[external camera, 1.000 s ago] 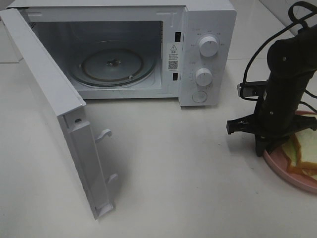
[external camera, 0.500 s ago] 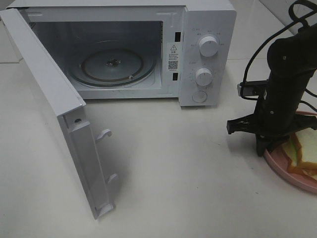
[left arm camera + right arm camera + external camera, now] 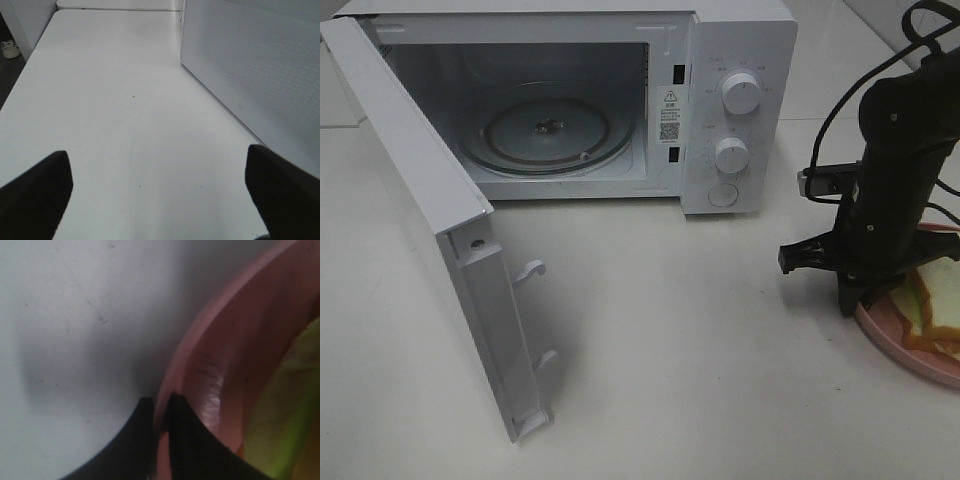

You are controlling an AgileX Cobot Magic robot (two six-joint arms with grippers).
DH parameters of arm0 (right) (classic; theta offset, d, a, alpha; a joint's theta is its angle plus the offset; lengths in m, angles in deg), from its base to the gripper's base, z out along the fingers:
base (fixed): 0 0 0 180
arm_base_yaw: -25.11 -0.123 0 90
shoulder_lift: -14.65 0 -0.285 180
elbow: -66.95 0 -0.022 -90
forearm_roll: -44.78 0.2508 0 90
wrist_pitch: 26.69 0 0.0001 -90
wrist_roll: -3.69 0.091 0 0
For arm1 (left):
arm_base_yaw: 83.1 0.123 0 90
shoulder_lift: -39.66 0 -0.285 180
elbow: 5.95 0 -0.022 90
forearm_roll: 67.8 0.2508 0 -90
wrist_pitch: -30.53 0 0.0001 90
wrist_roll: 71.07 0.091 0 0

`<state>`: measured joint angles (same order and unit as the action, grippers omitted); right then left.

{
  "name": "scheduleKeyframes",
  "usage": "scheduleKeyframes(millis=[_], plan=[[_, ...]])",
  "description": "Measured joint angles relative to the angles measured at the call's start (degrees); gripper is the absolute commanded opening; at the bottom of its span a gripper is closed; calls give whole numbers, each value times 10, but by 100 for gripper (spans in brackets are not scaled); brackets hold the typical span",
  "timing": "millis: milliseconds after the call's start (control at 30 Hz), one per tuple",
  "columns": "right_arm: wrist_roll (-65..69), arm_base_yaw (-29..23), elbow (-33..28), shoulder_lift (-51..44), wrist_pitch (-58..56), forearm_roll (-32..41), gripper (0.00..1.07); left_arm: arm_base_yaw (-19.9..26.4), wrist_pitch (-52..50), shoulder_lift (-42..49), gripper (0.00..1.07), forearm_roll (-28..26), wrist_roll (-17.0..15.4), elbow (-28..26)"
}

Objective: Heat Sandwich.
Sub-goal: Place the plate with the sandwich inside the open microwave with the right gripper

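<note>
Biggest thing first: the white table (image 3: 720, 400) is smooth and a bit scuffed, with loads of bare room across the middle and front, between the door and the plate.

The microwave (image 3: 740, 30) sits at the back, a boxy glossy white one with two round knobs (image 3: 740, 95) on its right panel. Its door (image 3: 420, 200) hangs wide open to the left and sticks well out toward the front edge, so the cavity mouth is unblocked. The round glass turntable (image 3: 548, 132) inside is bare.

The black right arm (image 3: 890, 180) stands over at the right edge, reaching straight down. The round pink plate (image 3: 885, 340) is half cut off by the frame there and lies well apart from the microwave. The sandwich (image 3: 940, 310) lies on it, white bread with a tan crust. In the wrist view its green filling (image 3: 285, 415) shows just inside the plate's raised rim.

The right gripper (image 3: 848, 300) is pinched onto that rim, one finger outside and one inside, jaws nearly together with the pink edge (image 3: 172, 370) between them.

The left gripper (image 3: 156, 150) hovers over bare table beside the door's perforated face, jaws spread wide with nothing between them.

Versus a second ago, basically no change: the door, plate and arm are all in the same spots.
</note>
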<state>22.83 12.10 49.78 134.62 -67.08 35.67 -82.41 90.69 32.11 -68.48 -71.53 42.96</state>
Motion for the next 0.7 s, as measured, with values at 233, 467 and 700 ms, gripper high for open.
scheduleKeyframes(millis=[233, 467, 700], plan=[[-17, 0, 0, -5, -19, -17, 0, 0, 0, 0, 86, 0, 0, 0], [-20, 0, -2, -11, -46, -46, 0, 0, 0, 0, 86, 0, 0, 0], [-21, 0, -5, -37, -66, -57, 0, 0, 0, 0, 86, 0, 0, 0]])
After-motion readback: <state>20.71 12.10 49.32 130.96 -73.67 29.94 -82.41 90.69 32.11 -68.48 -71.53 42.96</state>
